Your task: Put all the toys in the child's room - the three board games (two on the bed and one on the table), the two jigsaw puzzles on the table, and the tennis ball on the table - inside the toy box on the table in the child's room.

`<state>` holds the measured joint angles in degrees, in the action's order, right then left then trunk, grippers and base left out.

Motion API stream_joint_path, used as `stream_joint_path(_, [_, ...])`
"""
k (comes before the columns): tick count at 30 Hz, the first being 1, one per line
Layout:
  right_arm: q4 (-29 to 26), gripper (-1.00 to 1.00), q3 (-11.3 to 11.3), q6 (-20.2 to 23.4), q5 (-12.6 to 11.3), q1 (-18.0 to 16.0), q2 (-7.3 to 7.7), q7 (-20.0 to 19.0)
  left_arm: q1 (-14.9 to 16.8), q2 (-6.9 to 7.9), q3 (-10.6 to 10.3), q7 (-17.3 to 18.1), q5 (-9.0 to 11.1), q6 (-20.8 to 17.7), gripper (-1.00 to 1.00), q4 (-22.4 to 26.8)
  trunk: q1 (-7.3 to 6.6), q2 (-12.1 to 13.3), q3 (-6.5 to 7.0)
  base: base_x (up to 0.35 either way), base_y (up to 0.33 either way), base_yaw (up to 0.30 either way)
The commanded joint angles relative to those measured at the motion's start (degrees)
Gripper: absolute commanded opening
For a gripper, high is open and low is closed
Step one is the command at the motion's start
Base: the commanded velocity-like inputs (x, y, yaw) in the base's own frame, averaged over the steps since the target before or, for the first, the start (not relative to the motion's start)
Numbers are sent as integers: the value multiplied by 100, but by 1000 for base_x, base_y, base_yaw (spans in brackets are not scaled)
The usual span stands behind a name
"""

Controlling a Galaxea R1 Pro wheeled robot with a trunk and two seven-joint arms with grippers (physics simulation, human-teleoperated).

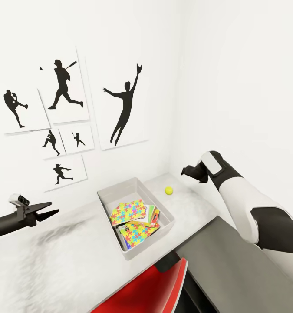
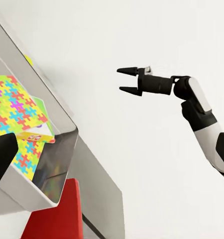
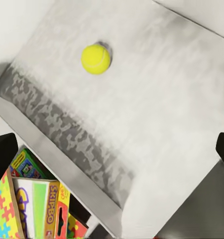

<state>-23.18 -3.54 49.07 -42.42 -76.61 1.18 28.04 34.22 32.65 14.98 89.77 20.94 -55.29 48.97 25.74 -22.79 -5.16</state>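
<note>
The light grey toy box [image 1: 120, 188] stands on the white table [image 1: 64, 256]. Inside it lie two jigsaw puzzles [image 1: 128, 211] [image 1: 140, 231] on top of board games, with the Skip-Bo box [image 1: 154, 216] showing at the side. The right wrist view shows the Skip-Bo box [image 3: 52, 209], a green-edged game [image 3: 25, 167] and a puzzle [image 3: 4, 214] in the toy box [image 3: 67, 164]. The tennis ball [image 1: 169, 190] [image 3: 96, 59] rests on the table beyond the box. My right gripper [image 1: 187, 170] [image 2: 127, 80] hovers open above and right of the ball. My left gripper [image 1: 48, 209] stands open, left of the box.
A lower dark grey-topped unit [image 1: 233, 265] adjoins the table at the right, under my right arm. A red chair [image 1: 157, 287] sits at the table's front edge below the box. Baseball-player silhouette pictures [image 1: 120, 104] hang on the white wall behind, and the walls meet in a corner just past the ball.
</note>
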Motion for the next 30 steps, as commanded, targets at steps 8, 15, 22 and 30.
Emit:
stream_joint_path(8, [-346, 100, -539, 15, -70, 10, 5, -131, -37, 158, -1, 23, 32, -61, 100, 3, 4, -13, -13, 0, 0, 0])
stream_joint_path(15, [-377, 100, -574, 15, -73, 10, 1, -147, -90, 361, 2, 23, 174, -61, 100, 4, 4, -13, -22, 0, 0, 1])
stream_joint_path(22, [-380, 100, -577, 7, -73, 8, -3, -149, -156, 426, 3, 23, 414, -61, 100, 5, 4, -13, -73, 0, 0, 43])
stream_joint_path(30, [-381, 100, -579, 6, -69, -9, -74, -149, -178, 432, -3, 23, 443, -66, 100, 17, 4, -13, -145, 0, 0, 63])
